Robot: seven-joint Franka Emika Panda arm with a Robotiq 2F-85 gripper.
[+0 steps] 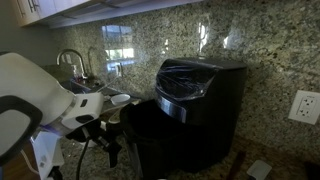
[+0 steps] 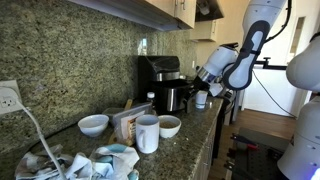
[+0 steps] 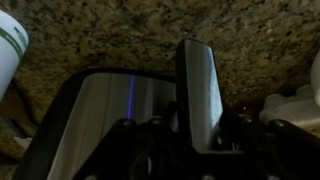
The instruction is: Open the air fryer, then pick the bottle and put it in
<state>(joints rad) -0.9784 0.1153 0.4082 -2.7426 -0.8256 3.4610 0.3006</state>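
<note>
The black air fryer (image 1: 205,95) stands against the granite wall and shows in both exterior views (image 2: 158,75). Its drawer (image 1: 160,135) looks pulled out toward the arm. In the wrist view the silver drawer front (image 3: 100,125) and its upright handle (image 3: 197,85) fill the frame. My gripper (image 3: 195,128) sits around the handle, with dark fingers on both sides, and appears shut on it. It also shows in both exterior views (image 1: 112,140) (image 2: 204,92). A small white-capped bottle (image 2: 151,100) stands on the counter beside the fryer.
A white cup (image 2: 147,133), two white bowls (image 2: 93,125) (image 2: 169,126) and a cluttered pile (image 2: 95,165) sit on the counter. A faucet (image 1: 72,62) stands at the back. A wall outlet (image 1: 303,106) is beside the fryer. A white cup edge (image 3: 10,45) is near the gripper.
</note>
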